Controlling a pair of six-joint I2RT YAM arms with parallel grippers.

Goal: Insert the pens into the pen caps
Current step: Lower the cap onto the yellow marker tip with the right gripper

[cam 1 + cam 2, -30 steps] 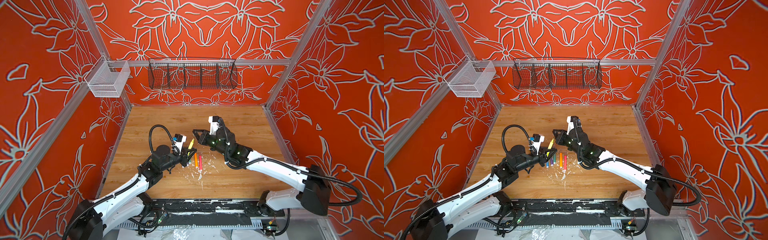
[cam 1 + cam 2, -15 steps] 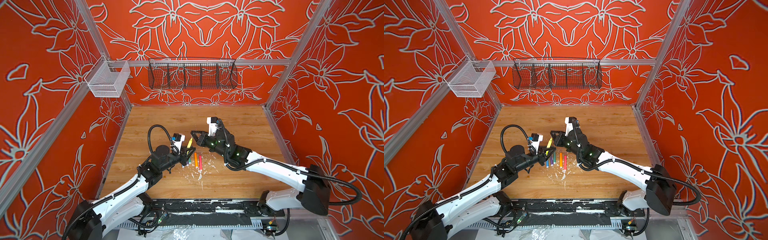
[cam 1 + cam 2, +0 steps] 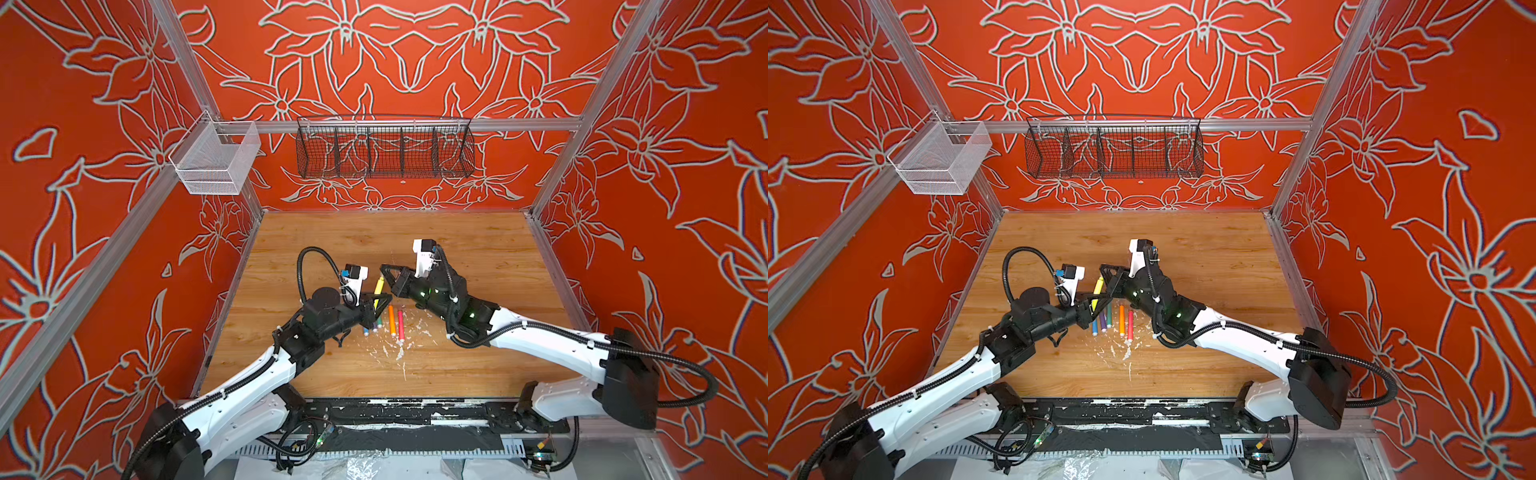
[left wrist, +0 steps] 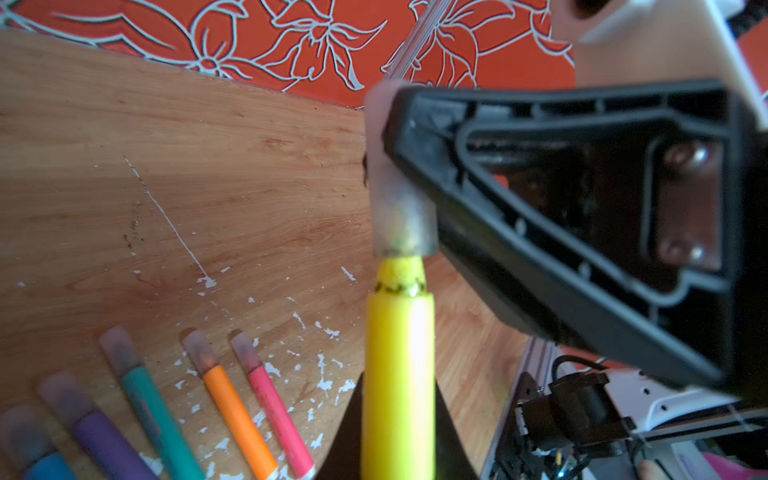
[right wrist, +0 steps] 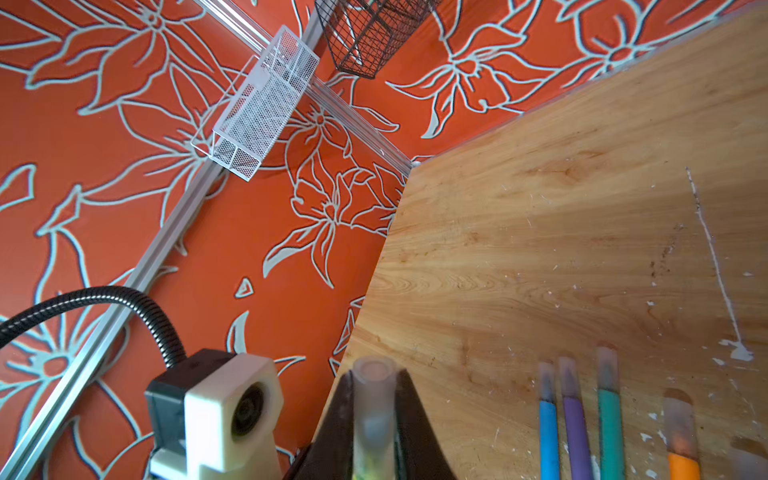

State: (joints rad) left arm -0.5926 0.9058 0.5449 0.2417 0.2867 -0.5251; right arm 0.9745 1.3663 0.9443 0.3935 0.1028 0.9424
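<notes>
My left gripper [image 4: 398, 395] is shut on the yellow pen [image 4: 398, 365], which points up and away from the table. My right gripper [image 5: 374, 419] is shut on a clear pen cap [image 5: 373, 395]. In the left wrist view the cap [image 4: 401, 216] sits over the pen's tip, and a short yellow neck shows between cap and barrel. In both top views the two grippers [image 3: 380, 300] [image 3: 384, 269] meet at the yellow pen [image 3: 378, 286] [image 3: 1098, 286] above the table's middle. The blue [image 4: 45, 465], purple [image 4: 104, 440], teal [image 4: 158, 419], orange [image 4: 237, 411] and pink [image 4: 278, 415] pens lie capped in a row.
The capped pens [image 3: 1121, 320] lie on the wooden table [image 3: 478, 365] just below the grippers, among white flecks [image 3: 399, 353]. A black wire basket [image 3: 384, 147] hangs on the back wall and a white mesh basket [image 3: 214, 164] on the left wall.
My right gripper has edged left with the cap toward the yellow pen's tip. The left gripper and the pen have barely moved.
</notes>
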